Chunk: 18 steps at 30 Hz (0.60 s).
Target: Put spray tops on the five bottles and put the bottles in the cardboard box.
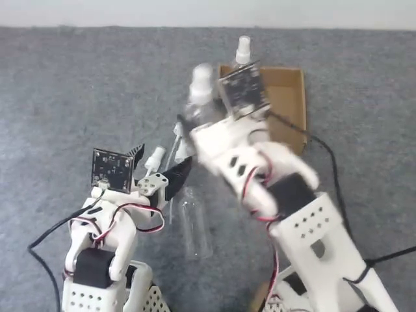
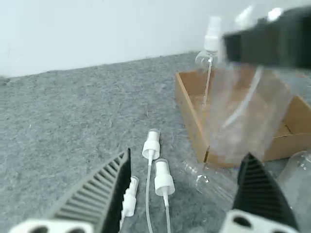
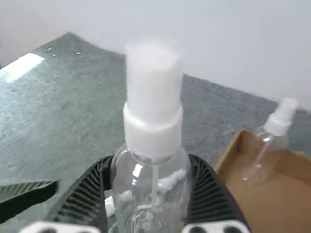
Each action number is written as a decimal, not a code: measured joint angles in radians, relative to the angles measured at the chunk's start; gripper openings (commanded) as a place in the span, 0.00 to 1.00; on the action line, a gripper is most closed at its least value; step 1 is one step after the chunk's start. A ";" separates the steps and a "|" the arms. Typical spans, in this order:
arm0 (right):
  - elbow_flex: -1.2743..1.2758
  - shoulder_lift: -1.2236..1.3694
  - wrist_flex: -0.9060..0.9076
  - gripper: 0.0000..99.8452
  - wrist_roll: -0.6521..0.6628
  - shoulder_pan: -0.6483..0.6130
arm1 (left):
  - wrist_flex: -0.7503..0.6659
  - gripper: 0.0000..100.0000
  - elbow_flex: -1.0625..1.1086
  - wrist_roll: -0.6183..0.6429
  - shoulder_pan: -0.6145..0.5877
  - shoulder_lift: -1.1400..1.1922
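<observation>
Right wrist view: right pincer (image 3: 151,170) clamps bottle (image 3: 151,141); its base cut off

Cardboard box (image 1: 289,97) sat far right. 1 capped bottle (image 1: 243,51) stood in its far-left corner; 2nd capped bottle (image 1: 200,97) hung just left of box. 3 spray tops (image 2: 164,179) lay further left, nearer; uncapped bottle (image 1: 194,227) lay nearest, right of them.

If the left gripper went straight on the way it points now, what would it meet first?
Most likely the loose spray tops lying on the carpet just ahead of the open left gripper. The cardboard box sits farther on. Depth is unclear, so it might pass just above them.
</observation>
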 measured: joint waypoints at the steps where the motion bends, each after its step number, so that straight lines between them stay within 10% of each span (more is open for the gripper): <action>1: 0.000 0.000 -0.017 0.01 0.028 0.043 | 0.002 0.30 0.000 0.000 0.002 0.002; 9: 0.000 0.126 -0.204 0.01 0.192 0.405 | 0.002 0.28 0.000 0.000 0.002 -0.005; 18: 0.000 0.491 -0.529 0.01 0.213 0.540 | -0.046 0.28 0.075 0.000 -0.002 -0.003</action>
